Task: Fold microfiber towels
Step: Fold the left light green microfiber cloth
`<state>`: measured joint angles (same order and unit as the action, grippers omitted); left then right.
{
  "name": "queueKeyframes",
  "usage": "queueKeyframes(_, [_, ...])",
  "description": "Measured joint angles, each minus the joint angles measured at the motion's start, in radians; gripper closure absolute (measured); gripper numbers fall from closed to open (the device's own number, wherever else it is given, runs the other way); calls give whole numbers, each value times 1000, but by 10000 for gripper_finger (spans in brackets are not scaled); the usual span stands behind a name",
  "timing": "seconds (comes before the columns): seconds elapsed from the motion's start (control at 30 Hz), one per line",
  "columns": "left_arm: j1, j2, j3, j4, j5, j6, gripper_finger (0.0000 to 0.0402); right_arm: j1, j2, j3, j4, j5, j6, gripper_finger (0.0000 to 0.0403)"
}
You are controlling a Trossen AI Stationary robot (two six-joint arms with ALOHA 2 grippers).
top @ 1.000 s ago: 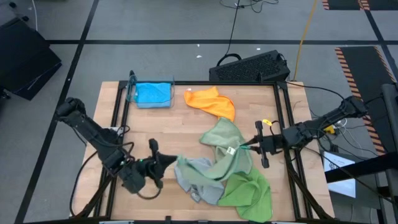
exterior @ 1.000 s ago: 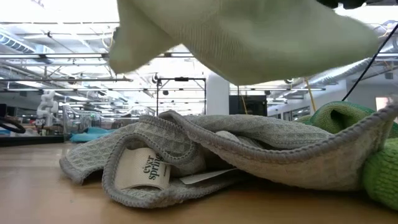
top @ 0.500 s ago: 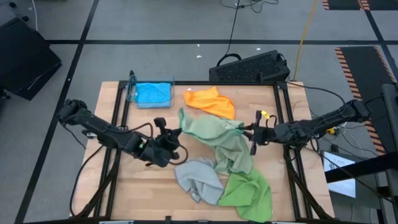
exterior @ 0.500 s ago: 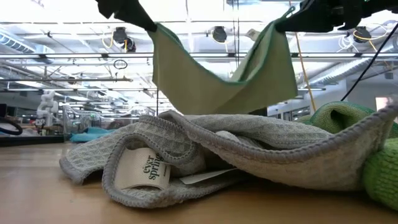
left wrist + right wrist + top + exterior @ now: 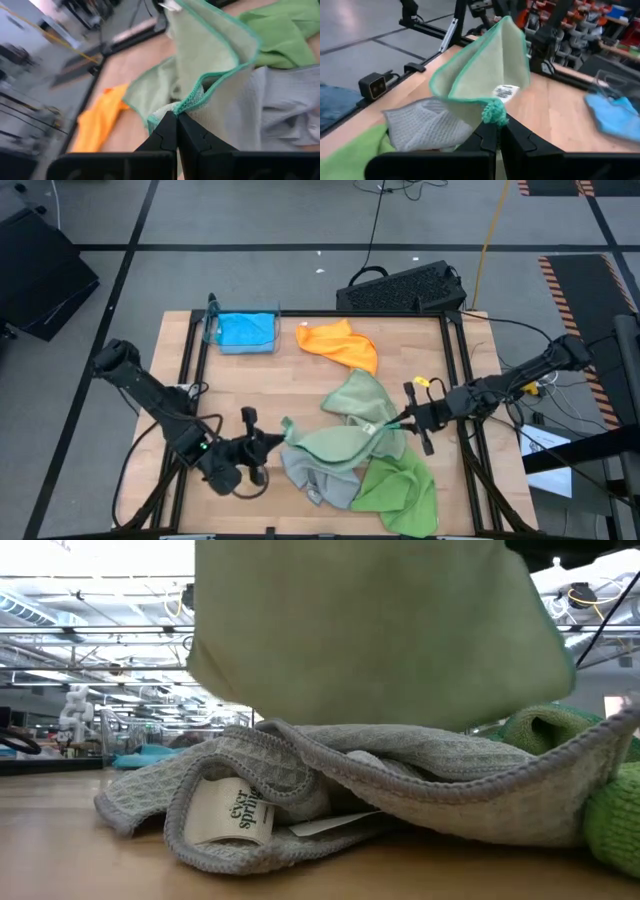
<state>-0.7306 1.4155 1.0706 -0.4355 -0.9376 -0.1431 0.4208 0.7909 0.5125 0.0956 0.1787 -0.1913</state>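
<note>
left end effector (image 5: 278, 437) clamped sage towel (image 5: 335, 444) corner | right end effector (image 5: 393, 420) clamped opposite corner | towel hung over grey towel (image 5: 312, 467)

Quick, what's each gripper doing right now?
Left gripper: closed on a corner of the sage towel.
Right gripper: closed on another corner of the same towel.
</note>
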Motion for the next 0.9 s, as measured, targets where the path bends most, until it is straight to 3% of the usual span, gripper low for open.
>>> queueKeyframes(0.17, [60, 9, -9, 11, -51, 105, 401, -26, 65, 0, 91, 6, -73, 399])
queueKeyframes(0.33, [176, 61, -15, 183, -23, 432, 401, -73, 216, 0, 270, 4, -189, 399])
queueKeyframes(0.53, [286, 102, -14, 439, 215, 856, 401, -109, 378, 0, 443, 1, -371, 399])
queueKeyframes(0.67, [343, 104, -14, 459, 273, 942, 401, -133, 426, 0, 529, 2, -451, 399])
queueKeyframes(0.9, [423, 84, -12, 491, 185, 1029, 401, -265, 411, 1, 617, -36, -517, 399])
